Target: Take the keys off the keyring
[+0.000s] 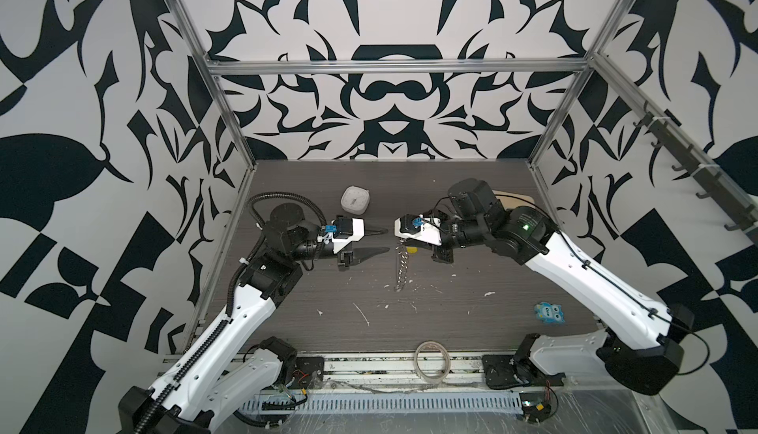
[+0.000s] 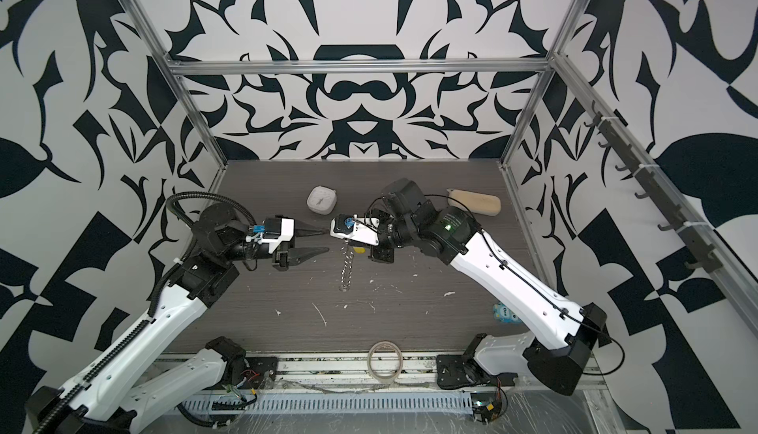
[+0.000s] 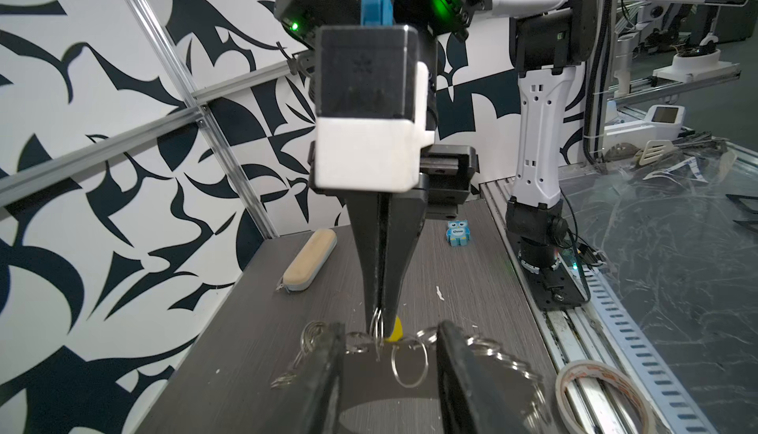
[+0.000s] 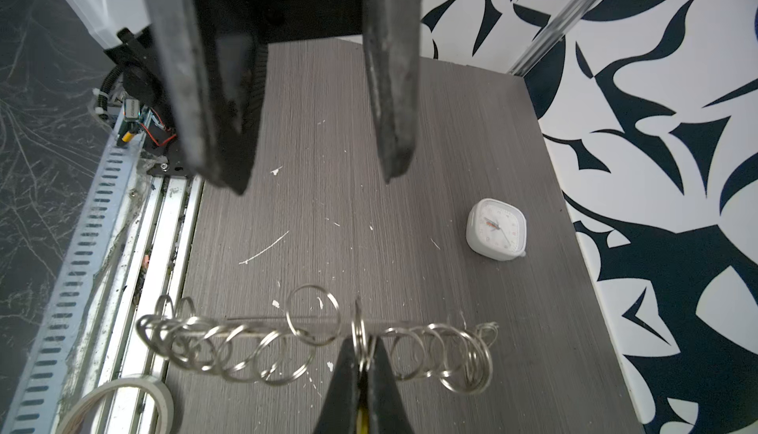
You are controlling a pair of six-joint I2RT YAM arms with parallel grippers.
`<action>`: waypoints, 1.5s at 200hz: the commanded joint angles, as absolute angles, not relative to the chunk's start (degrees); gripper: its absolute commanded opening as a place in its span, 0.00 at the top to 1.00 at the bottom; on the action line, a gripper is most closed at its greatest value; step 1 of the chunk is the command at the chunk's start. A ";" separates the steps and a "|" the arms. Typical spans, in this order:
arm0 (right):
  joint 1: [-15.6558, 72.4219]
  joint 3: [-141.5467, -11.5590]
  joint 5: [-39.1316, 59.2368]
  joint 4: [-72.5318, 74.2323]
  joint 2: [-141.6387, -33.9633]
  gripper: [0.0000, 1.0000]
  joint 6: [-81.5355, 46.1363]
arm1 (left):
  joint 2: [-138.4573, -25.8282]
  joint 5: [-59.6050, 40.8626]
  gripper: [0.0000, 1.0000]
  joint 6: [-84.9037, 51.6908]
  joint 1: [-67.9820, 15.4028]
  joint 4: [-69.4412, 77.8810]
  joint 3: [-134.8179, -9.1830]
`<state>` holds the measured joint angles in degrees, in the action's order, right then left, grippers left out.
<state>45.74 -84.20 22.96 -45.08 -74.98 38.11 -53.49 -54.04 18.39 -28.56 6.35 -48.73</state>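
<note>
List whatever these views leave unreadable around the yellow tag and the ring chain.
- Small flat yellow plastic tag: right wrist view shows only a sliver, inside the shut right end effector.
- Its joint to the long chain of silvery metal rings: hidden by that end effector; too small in both top views.
- Chain sections, left wrist view: behind the open left end effector.

We read only one word: "One", printed on the belly of the small blue owl figure [image 3: 458,234] at the near right of the desk [image 1: 451,325]. The white clock's [image 4: 496,229] numerals are too small for us to read.
</note>
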 commanded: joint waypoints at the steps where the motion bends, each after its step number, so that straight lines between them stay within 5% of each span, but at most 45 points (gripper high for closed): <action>1: 45.53 -87.52 21.52 -46.51 -74.79 1.00 39.39 | -55.87 -55.35 0.60 15.92 -28.30 8.08 -47.80; 258: 45.62 -88.77 24.61 -41.75 -76.11 1.00 36.58 | -64.45 -57.05 0.77 13.11 -30.26 12.90 -47.80; 282: 45.66 -88.57 24.61 -41.92 -75.97 1.00 36.64 | -64.27 -57.07 1.00 13.80 -30.30 12.27 -47.86; 300: 45.62 -88.35 24.58 -41.90 -75.87 1.00 36.59 | -63.92 -57.04 1.00 14.21 -30.26 12.39 -47.73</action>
<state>45.60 -86.21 23.31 -44.86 -76.86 37.45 -64.25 -56.53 13.41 -30.04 13.39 -48.18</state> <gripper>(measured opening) 0.061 0.048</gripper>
